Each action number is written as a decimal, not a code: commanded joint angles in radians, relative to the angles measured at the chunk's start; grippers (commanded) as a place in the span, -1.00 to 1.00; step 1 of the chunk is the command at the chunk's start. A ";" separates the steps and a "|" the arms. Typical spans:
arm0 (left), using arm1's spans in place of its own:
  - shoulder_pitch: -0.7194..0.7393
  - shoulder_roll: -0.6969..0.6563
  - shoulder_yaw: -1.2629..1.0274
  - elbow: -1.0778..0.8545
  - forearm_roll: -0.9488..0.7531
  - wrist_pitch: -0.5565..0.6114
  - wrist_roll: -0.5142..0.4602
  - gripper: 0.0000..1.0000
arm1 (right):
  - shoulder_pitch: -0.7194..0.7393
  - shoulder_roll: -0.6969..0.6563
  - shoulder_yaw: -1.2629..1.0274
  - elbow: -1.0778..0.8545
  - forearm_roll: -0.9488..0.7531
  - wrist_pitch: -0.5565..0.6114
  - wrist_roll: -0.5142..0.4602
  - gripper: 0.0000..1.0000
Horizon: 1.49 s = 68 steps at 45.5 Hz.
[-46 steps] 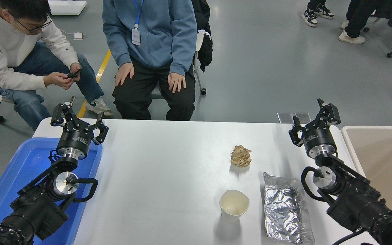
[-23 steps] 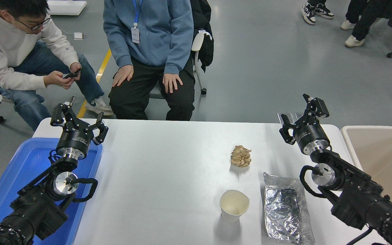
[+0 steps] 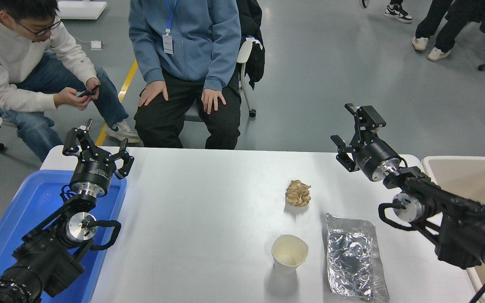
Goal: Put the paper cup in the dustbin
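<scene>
The paper cup (image 3: 289, 254) stands upright on the white table (image 3: 209, 219), near the front, right of the middle. The beige dustbin (image 3: 474, 185) stands at the table's right edge, partly hidden by my right arm. My right gripper (image 3: 350, 128) is open and empty, raised over the table's far right corner, well behind and to the right of the cup. My left gripper (image 3: 97, 147) is open and empty, parked at the lower left over a blue tray.
A crumpled tan paper ball (image 3: 298, 193) lies behind the cup. A crinkled silver foil bag (image 3: 354, 256) lies right of the cup. The blue tray (image 3: 27, 210) sits at the left edge. Two people (image 3: 185, 63) sit at the far side.
My right gripper has risen and moved left and away, toward the table's far edge, turning as it went. The cup, ball and foil bag have not moved.
</scene>
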 commanded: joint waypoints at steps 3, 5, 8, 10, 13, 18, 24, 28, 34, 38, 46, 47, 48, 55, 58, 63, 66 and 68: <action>0.000 0.001 0.000 0.000 0.000 0.001 0.000 1.00 | 0.210 -0.066 -0.358 0.092 -0.131 -0.008 -0.005 1.00; 0.000 0.001 0.000 0.000 0.000 -0.001 0.000 1.00 | 0.256 -0.066 -0.425 0.101 -0.133 -0.005 -0.005 1.00; 0.000 0.001 0.000 0.000 0.000 -0.001 0.000 1.00 | 0.322 -0.065 -0.509 0.112 -0.136 0.000 -0.005 1.00; 0.000 0.001 0.000 0.000 0.000 0.001 0.000 1.00 | 0.361 -0.065 -0.556 0.122 -0.149 0.001 -0.006 1.00; 0.000 0.001 0.000 0.000 0.000 0.001 0.001 1.00 | 0.405 -0.059 -0.609 0.130 -0.194 0.003 -0.009 1.00; 0.000 0.001 0.000 0.000 0.000 -0.001 0.000 1.00 | 0.453 -0.054 -0.675 0.148 -0.290 0.006 -0.029 1.00; 0.000 0.001 0.000 0.000 0.000 -0.001 0.000 1.00 | 0.514 -0.002 -0.775 0.145 -0.370 0.053 -0.037 1.00; 0.000 0.001 0.000 0.000 0.000 -0.001 0.000 1.00 | 0.574 0.024 -0.847 0.148 -0.442 0.105 -0.035 1.00; 0.000 0.001 0.000 0.000 0.000 -0.001 0.000 1.00 | 0.612 0.050 -0.895 0.147 -0.473 0.202 -0.038 1.00; 0.000 0.001 0.000 0.000 0.000 0.001 0.000 1.00 | 0.643 0.064 -0.899 0.164 -0.469 0.280 -0.038 1.00; 0.000 0.001 0.000 0.000 0.000 -0.001 0.000 1.00 | 0.655 0.085 -0.902 0.170 -0.479 0.299 -0.060 1.00; 0.000 0.001 0.000 0.000 0.000 0.001 0.000 1.00 | 0.655 0.089 -0.902 0.167 -0.484 0.300 -0.072 1.00; 0.000 0.001 0.000 0.000 0.000 0.001 0.000 1.00 | 0.657 0.092 -0.902 0.165 -0.487 0.300 -0.087 1.00; 0.000 0.001 0.000 0.000 0.000 -0.001 0.000 1.00 | 0.681 0.127 -0.904 0.179 -0.498 0.389 -0.201 1.00; 0.000 0.001 0.000 0.000 0.000 0.001 0.000 1.00 | 0.680 0.154 -0.909 0.179 -0.498 0.425 -0.216 1.00; 0.000 0.001 0.000 0.000 0.000 -0.001 0.000 1.00 | 0.675 0.188 -0.938 0.188 -0.498 0.442 -0.229 1.00; 0.000 0.001 0.000 0.000 0.000 -0.001 0.000 1.00 | 0.675 0.194 -0.953 0.201 -0.498 0.457 -0.227 1.00; 0.000 0.001 0.000 0.000 0.000 0.001 0.000 1.00 | 0.675 0.194 -0.955 0.217 -0.498 0.477 -0.226 1.00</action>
